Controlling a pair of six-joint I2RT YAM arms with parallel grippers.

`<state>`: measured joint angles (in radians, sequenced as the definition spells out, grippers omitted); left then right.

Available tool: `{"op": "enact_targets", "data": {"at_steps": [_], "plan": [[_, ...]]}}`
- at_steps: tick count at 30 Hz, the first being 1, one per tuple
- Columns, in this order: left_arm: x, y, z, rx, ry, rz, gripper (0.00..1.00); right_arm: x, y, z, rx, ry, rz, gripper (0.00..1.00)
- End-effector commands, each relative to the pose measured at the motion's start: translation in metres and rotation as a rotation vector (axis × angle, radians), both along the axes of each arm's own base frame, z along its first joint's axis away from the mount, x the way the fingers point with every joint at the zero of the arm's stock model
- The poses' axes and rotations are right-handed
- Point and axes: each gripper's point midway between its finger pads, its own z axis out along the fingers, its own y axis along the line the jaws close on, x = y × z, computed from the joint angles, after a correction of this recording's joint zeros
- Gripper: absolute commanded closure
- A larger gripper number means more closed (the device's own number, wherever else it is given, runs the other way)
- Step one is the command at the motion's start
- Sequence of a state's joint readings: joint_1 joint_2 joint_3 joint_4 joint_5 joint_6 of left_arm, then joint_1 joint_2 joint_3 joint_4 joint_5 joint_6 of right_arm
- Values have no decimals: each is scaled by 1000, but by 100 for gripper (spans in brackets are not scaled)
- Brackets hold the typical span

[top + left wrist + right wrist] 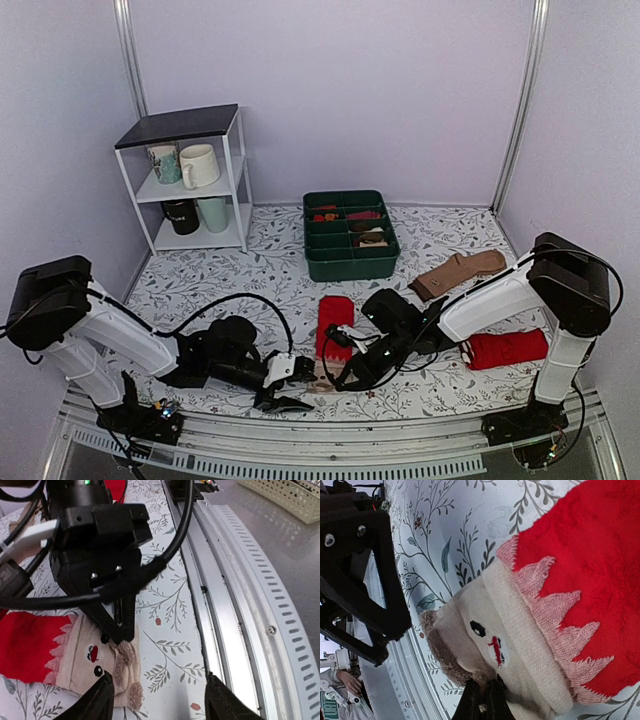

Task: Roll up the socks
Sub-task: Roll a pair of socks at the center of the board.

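Observation:
The socks (334, 318) lie flat near the table's front: bright red fabric with a pale beige end (322, 378) toward the near edge. In the right wrist view, my right gripper (483, 702) is shut on the fuzzy edge of the beige end (490, 630), beside the red part (590, 555). In the top view that gripper (336, 374) sits over the beige end. My left gripper (283, 388) is just left of it, low over the table. In the left wrist view its jaws (162, 702) stand open; the left finger (100, 702) overlaps the beige end (85, 655) in view, without touching it, and bare cloth lies between the jaws.
A green compartment tray (392, 250) sits at the back centre. A brown sock (460, 272) and an all-red bundle (507, 348) lie to the right. A white shelf with mugs (190, 180) stands at the back left. A metal rail (235, 580) runs along the near table edge.

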<state>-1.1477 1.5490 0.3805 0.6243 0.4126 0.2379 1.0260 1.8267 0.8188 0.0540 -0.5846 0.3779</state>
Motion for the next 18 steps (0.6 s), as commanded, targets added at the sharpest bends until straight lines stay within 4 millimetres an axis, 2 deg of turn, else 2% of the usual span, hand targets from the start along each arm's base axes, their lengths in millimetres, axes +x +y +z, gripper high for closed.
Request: {"op": "enact_targets", "data": {"at_steps": [1,4,13,18], "plan": [[7,-10,-14,45,-43,21,39,-16,-43,-50,-220,105,-45,100],[16,-11,-25,91,-61,59,39,-17,-44,-50,-218,112,-45,100],[21,-15,-37,134,-30,88,41,-20,-45,-53,-216,130,-38,100],[15,-17,-36,117,0,69,52,-22,-47,-54,-219,145,-39,100]]}}
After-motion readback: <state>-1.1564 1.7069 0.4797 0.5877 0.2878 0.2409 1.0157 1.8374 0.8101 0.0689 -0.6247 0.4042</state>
